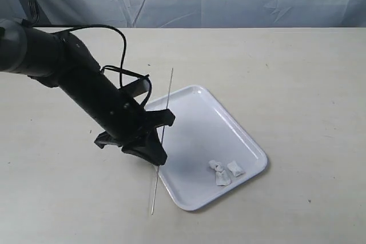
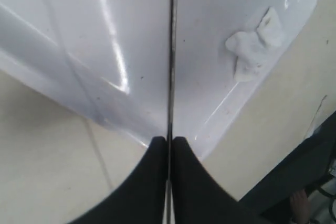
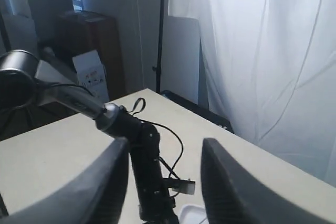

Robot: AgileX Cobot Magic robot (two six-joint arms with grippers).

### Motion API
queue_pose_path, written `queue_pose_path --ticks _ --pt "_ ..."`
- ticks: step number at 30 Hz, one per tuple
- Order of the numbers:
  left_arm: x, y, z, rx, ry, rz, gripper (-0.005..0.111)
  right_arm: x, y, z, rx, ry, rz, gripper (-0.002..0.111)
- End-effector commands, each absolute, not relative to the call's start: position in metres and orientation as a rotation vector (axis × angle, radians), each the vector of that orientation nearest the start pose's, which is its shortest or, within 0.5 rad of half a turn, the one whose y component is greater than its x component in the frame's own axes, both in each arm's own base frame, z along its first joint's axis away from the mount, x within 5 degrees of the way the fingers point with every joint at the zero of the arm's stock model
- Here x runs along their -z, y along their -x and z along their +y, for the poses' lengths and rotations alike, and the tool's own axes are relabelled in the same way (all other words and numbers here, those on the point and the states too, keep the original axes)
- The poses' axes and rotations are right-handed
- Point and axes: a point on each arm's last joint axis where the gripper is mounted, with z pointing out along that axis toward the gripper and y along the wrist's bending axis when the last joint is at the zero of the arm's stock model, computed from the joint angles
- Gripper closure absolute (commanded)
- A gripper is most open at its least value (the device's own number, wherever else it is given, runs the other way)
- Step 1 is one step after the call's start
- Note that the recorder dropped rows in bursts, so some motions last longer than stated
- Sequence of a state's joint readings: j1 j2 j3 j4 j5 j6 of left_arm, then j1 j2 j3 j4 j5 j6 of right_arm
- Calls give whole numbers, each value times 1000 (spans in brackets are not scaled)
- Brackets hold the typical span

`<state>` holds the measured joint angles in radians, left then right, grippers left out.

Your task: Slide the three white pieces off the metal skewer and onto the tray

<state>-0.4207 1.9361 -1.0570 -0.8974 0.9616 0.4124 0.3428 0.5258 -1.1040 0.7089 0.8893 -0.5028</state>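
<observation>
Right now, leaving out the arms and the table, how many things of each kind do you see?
White pieces: 3
Skewer: 1
Tray: 1
Total: 5

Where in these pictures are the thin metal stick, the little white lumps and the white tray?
metal skewer [image 2: 171, 51]: left wrist view, bare shaft over the tray.
white pieces [image 1: 222, 177]: exterior view, one lump of the cluster.
tray [image 1: 200, 124]: exterior view, bare floor.
</observation>
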Motion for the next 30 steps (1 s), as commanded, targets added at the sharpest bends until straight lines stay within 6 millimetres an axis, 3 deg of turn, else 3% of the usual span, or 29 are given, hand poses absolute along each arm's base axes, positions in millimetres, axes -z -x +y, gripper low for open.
queue_pose_path --ticks 1,9,13,21,25,30 --pt "-142 -288 -191 1142 -314 3059 107 -461 14 46 -723 678 1509 66" --pt "-111 -302 -201 1239 -193 3104 107 -455 52 34 -749 678 1452 66" --pt "-111 -309 -205 1279 -130 3065 105 -453 59 32 -764 669 1447 66" --pt "-118 -316 -209 1294 -106 3043 84 -453 61 32 -771 670 1441 66" --pt "-117 -312 -206 1254 -146 3092 84 -453 61 32 -784 668 1437 66" --pt "-132 -304 -193 1032 -459 3122 89 -450 62 32 -774 692 1465 66"
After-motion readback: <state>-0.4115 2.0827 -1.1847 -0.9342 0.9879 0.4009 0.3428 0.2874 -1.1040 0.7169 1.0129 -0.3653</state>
